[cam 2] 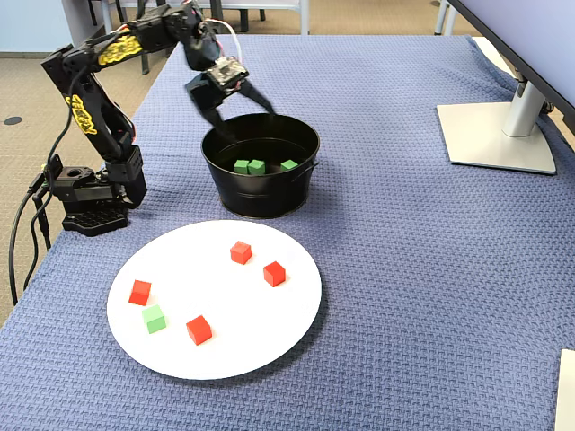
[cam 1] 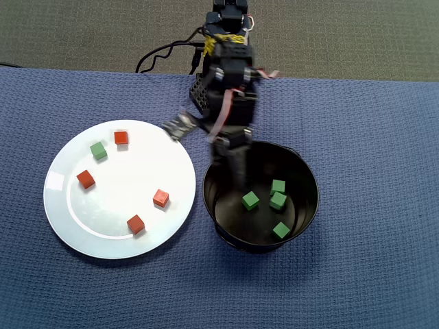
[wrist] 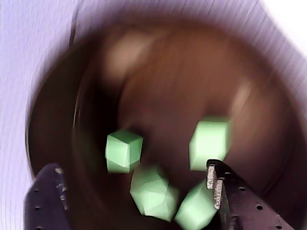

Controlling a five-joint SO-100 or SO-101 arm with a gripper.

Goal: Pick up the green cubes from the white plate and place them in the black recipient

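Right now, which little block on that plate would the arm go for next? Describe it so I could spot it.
Find the big white plate beside the black pot. In the overhead view, look near its upper left rim, next to a red cube. The target is the only green cube on the plate; the rest there are red-orange.

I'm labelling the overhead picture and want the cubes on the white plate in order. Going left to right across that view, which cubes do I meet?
Red-orange cube at the left → green cube → red-orange cube at the top → red-orange cube at the bottom → red-orange cube nearest the black pot.
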